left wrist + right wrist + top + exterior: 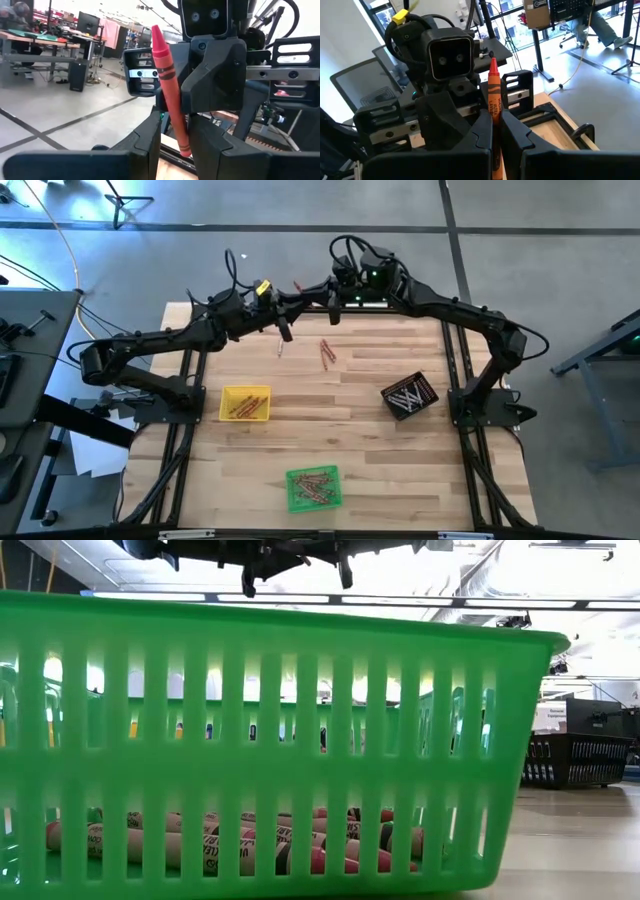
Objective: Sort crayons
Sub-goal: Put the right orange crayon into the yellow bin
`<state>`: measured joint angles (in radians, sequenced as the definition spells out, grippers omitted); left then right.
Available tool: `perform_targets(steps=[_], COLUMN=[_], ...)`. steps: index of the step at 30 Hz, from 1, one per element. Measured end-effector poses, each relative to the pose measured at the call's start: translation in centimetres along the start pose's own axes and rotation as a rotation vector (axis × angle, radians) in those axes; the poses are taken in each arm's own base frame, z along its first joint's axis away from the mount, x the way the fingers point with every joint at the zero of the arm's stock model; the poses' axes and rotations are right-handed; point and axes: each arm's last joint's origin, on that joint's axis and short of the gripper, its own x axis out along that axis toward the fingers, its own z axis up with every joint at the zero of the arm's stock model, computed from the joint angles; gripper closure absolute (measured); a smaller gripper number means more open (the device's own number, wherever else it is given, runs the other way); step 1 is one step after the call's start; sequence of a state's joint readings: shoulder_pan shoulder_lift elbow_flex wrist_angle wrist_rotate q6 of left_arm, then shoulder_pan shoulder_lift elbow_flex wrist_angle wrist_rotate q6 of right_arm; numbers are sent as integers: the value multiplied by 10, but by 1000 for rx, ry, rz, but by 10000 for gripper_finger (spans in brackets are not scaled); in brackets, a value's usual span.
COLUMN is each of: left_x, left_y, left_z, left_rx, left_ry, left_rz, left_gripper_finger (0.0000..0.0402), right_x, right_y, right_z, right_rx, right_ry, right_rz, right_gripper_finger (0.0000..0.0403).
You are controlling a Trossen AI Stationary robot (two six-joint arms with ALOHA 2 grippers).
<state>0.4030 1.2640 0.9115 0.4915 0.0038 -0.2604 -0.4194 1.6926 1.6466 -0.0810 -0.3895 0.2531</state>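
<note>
Left wrist view showed the left gripper (pixel 175 142) part open around a red crayon (pixel 167 80); right wrist view showed the right gripper (pixel 496 131) clamped on the same crayon (pixel 493 92). Overhead, loose crayons (pixel 326 352) lay beyond the trays, toward the arms.

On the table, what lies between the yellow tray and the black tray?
In the high view, the stretch between the yellow tray and the black tray is bare wood. The nearest loose crayons lie beyond that line, toward the arms.
</note>
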Motion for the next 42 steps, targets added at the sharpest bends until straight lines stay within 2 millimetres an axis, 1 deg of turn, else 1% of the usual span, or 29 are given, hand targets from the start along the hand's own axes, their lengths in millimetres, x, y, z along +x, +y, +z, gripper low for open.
perform_targets(steps=[3,8,14,16,18,22,23,26,28,30,33,37,40,42], left_x=[0,0,0,0,-1,-11,-14,-27,-40,-54,-77,-108,-126,-134], left_y=[-1,-3,-4,-4,-4,-4,-3,-4,-6,-9,-17,-28,-36,-39], left_z=[0,-1,-1,-2,-3,5,4,3,4,0,-10,-28,-40,-47], left_rx=[-1,-36,-60,-70,-75,-76,-76,-99,-141,-189,-278,-387,-427,-425], left_ry=[5,9,14,26,35,58,88,186,255,361,545,820,996,1069], left_rz=[-18,-33,-44,-41,-37,15,34,81,109,143,188,287,377,461], left_gripper_finger=[329,388,397,398,399,400,400,400,401,401,401,401,401,401], right_x=[0,1,0,-7,-22,-70,-82,-109,-125,-140,-156,-171,-176,-177], right_y=[1,3,3,0,-4,-8,-6,2,9,16,24,33,35,35], right_z=[0,0,0,1,4,23,26,27,28,27,24,21,21,20], right_rx=[5,4,32,45,60,55,57,63,61,53,50,62,62,63], right_ry=[-3,-3,8,35,90,160,180,238,264,299,349,391,401,408], right_rz=[1,11,14,-3,-28,-161,-190,-248,-290,-335,-381,-413,-439,-445], right_gripper_finger=[401,401,399,389,369,314,301,271,259,254,253,259,261,261])
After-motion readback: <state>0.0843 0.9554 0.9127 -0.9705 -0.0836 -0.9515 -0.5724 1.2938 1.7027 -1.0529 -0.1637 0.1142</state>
